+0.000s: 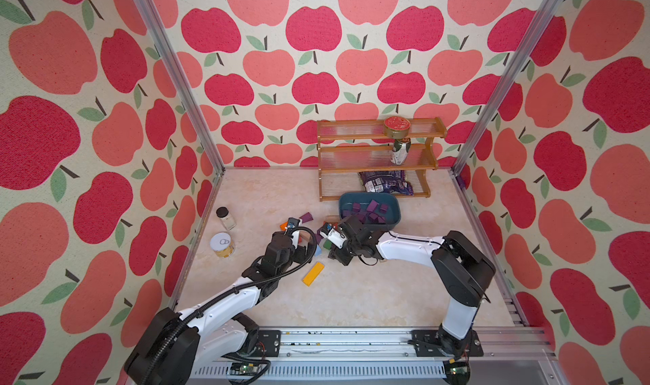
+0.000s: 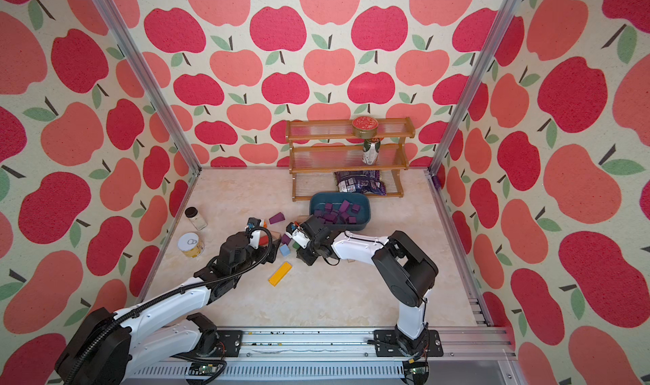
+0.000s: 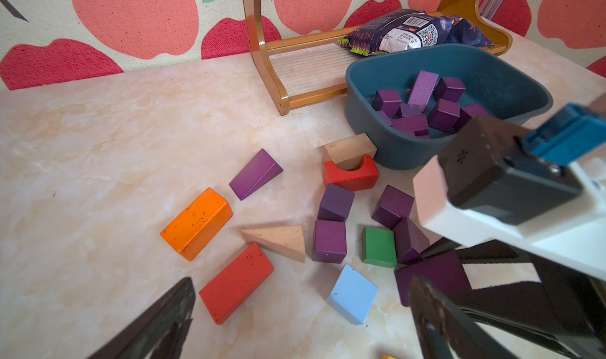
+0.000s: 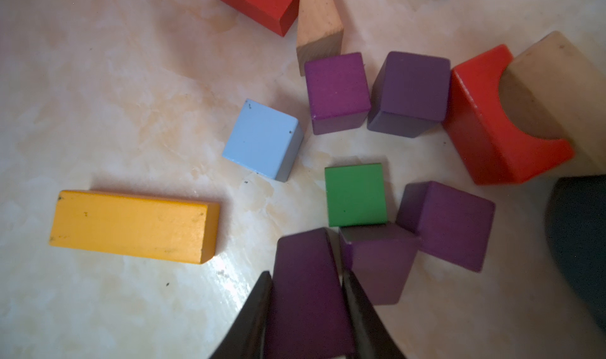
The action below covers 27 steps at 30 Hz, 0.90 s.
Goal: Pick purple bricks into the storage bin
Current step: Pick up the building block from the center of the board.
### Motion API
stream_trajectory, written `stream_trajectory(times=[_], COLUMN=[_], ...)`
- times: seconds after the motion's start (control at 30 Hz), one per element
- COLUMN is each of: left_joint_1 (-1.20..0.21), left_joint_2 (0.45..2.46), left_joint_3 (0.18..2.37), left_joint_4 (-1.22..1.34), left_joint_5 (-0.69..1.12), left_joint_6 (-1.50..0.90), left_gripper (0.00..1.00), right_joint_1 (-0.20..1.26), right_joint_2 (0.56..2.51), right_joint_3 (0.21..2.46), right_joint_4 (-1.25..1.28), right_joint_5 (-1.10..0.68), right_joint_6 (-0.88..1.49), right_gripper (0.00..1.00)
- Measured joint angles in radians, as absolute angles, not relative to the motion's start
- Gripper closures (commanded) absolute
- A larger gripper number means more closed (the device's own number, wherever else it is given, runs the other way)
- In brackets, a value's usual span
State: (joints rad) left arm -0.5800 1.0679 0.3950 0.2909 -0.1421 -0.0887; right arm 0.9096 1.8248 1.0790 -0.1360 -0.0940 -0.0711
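Roughly ten purple bricks [image 3: 444, 114] in bin [image 3: 393, 152]

The storage bin [image 3: 364, 121], a shallow dark teal tub with rounded corners, stands upright and holds a loose heap of purple bricks [image 3: 444, 113], mostly cubes, with one paler long piece [image 3: 423, 87] leaning across them. Just outside the storage bin lie a purple wedge [image 3: 255, 173] on its side and several purple cubes [image 3: 329, 241] resting flat, close together. Beside those cubes, one more purple brick [image 4: 306, 295] is clamped between the fingers of the right gripper [image 4: 306, 275].
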Motion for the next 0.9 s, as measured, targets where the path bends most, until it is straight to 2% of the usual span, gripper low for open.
stream_trajectory(times=[0.9], left_joint_1=[-0.579], left_joint_2=[1.077], left_joint_3=[0.401], left_joint_4=[0.279], left_joint_5=[-0.142], left_joint_6=[-0.092], left_gripper=[0.01], right_joint_1=[0.905], right_joint_2=[1.745], right_joint_3=[1.040], right_joint_4=[-0.131], right_joint_5=[-0.020], right_joint_6=[-0.056], right_gripper=[0.83])
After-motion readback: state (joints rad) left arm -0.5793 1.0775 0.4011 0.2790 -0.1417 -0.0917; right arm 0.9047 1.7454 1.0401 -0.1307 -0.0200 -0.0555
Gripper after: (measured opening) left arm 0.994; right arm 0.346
